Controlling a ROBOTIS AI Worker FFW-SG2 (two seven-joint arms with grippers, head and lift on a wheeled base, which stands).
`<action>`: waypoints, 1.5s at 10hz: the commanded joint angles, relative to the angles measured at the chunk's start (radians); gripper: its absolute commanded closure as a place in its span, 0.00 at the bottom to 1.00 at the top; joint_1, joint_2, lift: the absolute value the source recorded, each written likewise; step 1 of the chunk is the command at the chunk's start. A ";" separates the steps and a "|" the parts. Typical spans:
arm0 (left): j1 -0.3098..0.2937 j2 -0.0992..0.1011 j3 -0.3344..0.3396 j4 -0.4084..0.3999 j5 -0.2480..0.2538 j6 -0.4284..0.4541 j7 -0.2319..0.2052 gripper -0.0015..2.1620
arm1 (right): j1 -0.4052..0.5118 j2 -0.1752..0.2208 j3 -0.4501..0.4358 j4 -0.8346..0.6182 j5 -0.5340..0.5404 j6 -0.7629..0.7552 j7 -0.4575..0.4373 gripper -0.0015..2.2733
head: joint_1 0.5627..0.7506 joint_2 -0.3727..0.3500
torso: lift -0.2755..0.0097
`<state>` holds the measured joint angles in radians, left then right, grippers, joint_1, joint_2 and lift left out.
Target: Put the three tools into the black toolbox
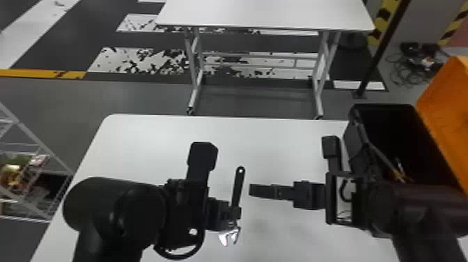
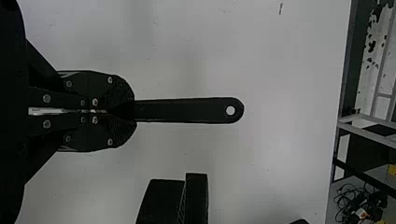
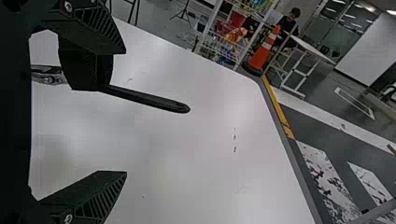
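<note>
The left gripper (image 1: 234,212) is clenched on an adjustable wrench (image 1: 238,186), its black handle pointing away from the robot, silver head on the near side. Just right of that hand, the right gripper (image 1: 251,191) has its fingers spread, grasping nothing. Beside the right hand's wrist sits the open black toolbox (image 1: 356,141), a partly hidden tool (image 1: 400,174) inside.

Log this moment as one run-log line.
left gripper: shut on wrench | right gripper: open, empty, near wrench | black toolbox: orange lid open, something inside | wrench: not boxed yet
</note>
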<state>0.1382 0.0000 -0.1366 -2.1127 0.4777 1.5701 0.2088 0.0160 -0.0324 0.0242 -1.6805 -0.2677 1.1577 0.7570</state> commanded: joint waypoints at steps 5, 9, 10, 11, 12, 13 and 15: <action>-0.028 -0.003 -0.020 0.053 -0.007 0.001 -0.002 0.97 | -0.080 0.022 0.063 0.079 0.034 -0.014 -0.015 0.04 | 0.70 0.63 | 0.79; -0.034 -0.003 -0.049 0.066 -0.016 0.001 -0.002 0.97 | -0.094 0.033 0.085 0.117 0.047 -0.069 -0.022 0.04 | 0.70 0.65 | 0.79; -0.034 -0.003 -0.054 0.066 -0.018 0.001 -0.002 0.97 | -0.094 0.033 0.085 0.125 0.047 -0.078 -0.022 0.04 | 0.70 0.65 | 0.79; -0.034 -0.003 -0.060 0.066 -0.021 0.001 0.000 0.97 | -0.094 0.033 0.085 0.133 0.042 -0.085 -0.022 0.04 | 0.70 0.65 | 0.79; -0.032 -0.003 -0.063 0.066 -0.024 0.001 0.000 0.97 | -0.091 0.033 0.088 0.140 0.045 -0.094 -0.021 0.04 | 0.70 0.64 | 0.79; -0.031 -0.003 -0.063 0.063 -0.024 0.001 0.000 0.97 | -0.087 0.033 0.099 0.143 0.045 -0.100 -0.021 0.04 | 0.70 0.64 | 0.79; -0.032 -0.003 -0.074 0.063 -0.025 0.001 0.000 0.97 | -0.080 0.033 0.099 0.146 0.034 -0.103 -0.022 0.06 | 0.70 0.65 | 0.79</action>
<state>0.1070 0.0000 -0.2060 -2.0493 0.4526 1.5701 0.2086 -0.0660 0.0000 0.1235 -1.5344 -0.2286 1.0549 0.7355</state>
